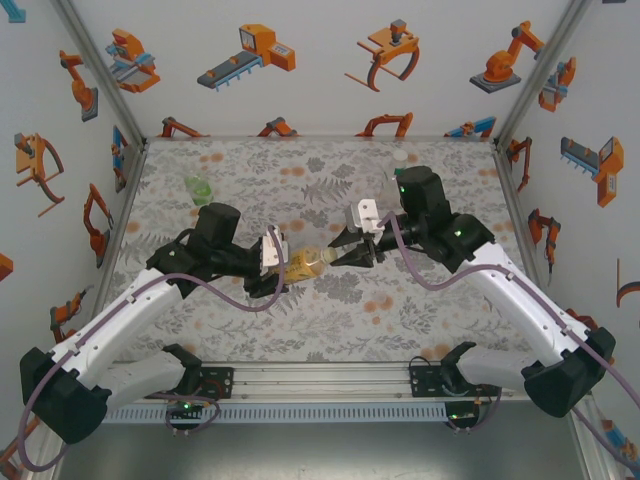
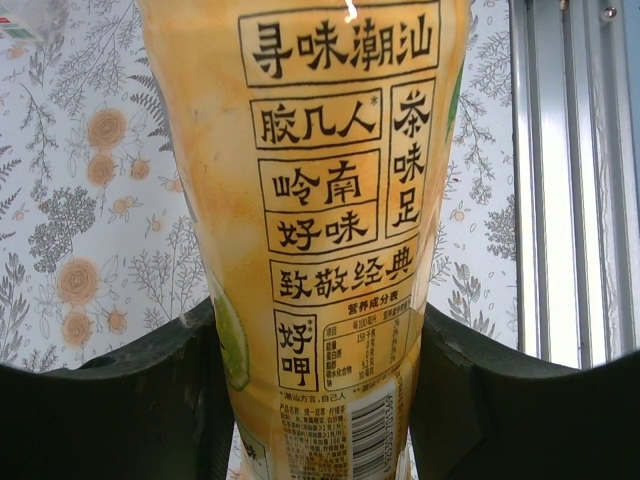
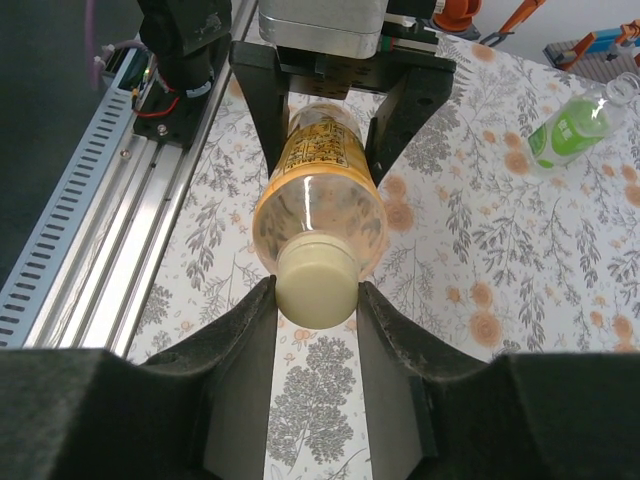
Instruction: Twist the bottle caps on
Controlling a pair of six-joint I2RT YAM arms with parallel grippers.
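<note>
Currently the amber bottle is held off the desk near its centre, tilted with the neck up and toward 3 o'clock. The left hand is clamped on its labelled body. The right hand is closed on the pale yellow cap, which sits on the bottle mouth. Whether the threads have caught, I cannot tell.

Other bottles: the green bottle stands at 11 o'clock, well apart. A colourless bottle stands at about 1 o'clock, partly behind the right arm.

Risks from here, as judgements:
- Cross-threading. If the cap axis is tilted against the neck when rotation starts, the cap may bite crooked and jam. In the right wrist view the cap looks roughly square to the mouth, but a small tilt would not be visible.
- Bottle turning with the cap. The label looks glossy, so torque from the right hand may spin the body inside the left hand's grip.
- Cap slip. The cap is small and smooth, and the pads grip only its rim. It may slide or pop out sideways.
- Leak. With the bottle tilted and the cap not yet tight, a hard squeeze on the soft wall could push liquid out at the neck.
</note>
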